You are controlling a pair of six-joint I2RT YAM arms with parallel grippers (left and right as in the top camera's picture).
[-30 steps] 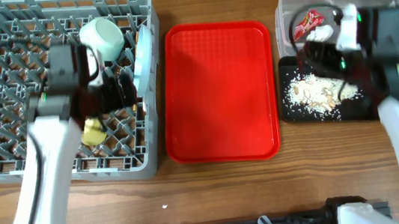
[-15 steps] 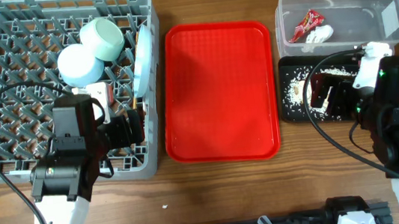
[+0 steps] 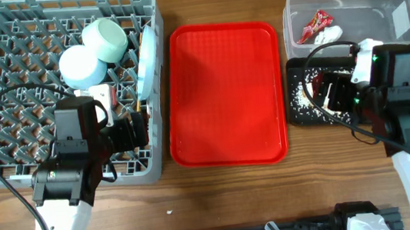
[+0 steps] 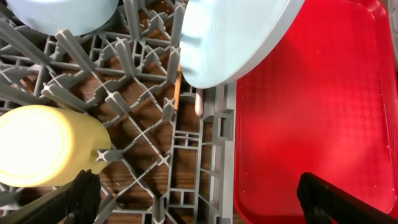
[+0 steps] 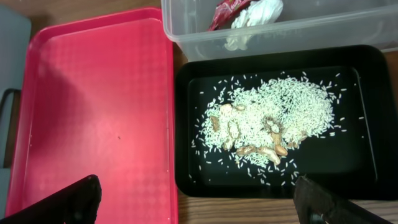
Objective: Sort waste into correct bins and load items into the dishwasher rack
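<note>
The grey dishwasher rack (image 3: 0,84) holds the white plate (image 4: 236,37) on edge by its right wall, two mint bowls (image 3: 79,66) and the yellow cup (image 4: 43,146). The left gripper (image 4: 205,205) hangs over the rack's edge next to the red tray (image 3: 225,89), its jaws spread wide and empty. The clear tub (image 5: 298,28) contains the red wrapper (image 5: 227,9) and the napkin (image 5: 255,14). The right gripper (image 5: 193,208), also wide apart and holding nothing, hovers above the black tray (image 5: 360,124), where the food scraps (image 5: 267,118) lie.
</note>
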